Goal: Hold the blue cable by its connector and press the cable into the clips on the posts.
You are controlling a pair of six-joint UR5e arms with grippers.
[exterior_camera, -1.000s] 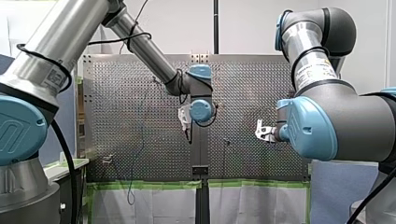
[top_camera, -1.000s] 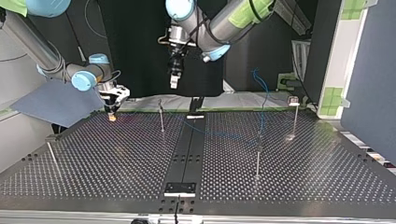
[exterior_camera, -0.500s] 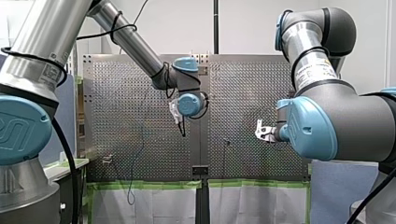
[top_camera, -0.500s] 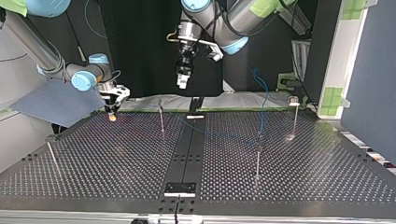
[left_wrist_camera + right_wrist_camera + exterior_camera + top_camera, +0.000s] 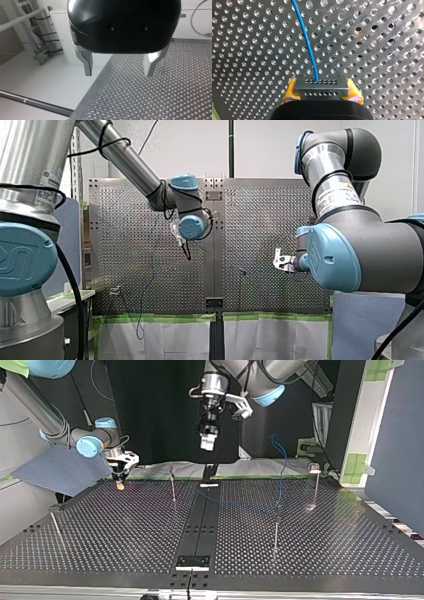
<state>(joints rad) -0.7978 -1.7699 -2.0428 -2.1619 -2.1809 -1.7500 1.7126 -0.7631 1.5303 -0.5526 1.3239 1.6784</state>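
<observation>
One step looks done: at the top view's left, my right hand [image 5: 120,482] is clamped on the connector [image 5: 321,88], low over the bench [image 5: 125,545]. The cable [image 5: 307,40] trails on past the posts [image 5: 173,487]; I cannot tell whether any clip holds it. My left hand [image 5: 118,72] hovers high, spread apart and empty, so the pressing seems left to do.

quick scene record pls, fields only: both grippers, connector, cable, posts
left gripper: open, nothing between the fingers, high above the table
right gripper: yellow pads shut on the connector, low near the table
connector: grey block with rows of small holes, held between the right pads
blue cable: leaves the connector, runs ahead over the perforated table
posts: four thin uprights in the top view
cable in clips: cannot tell
</observation>
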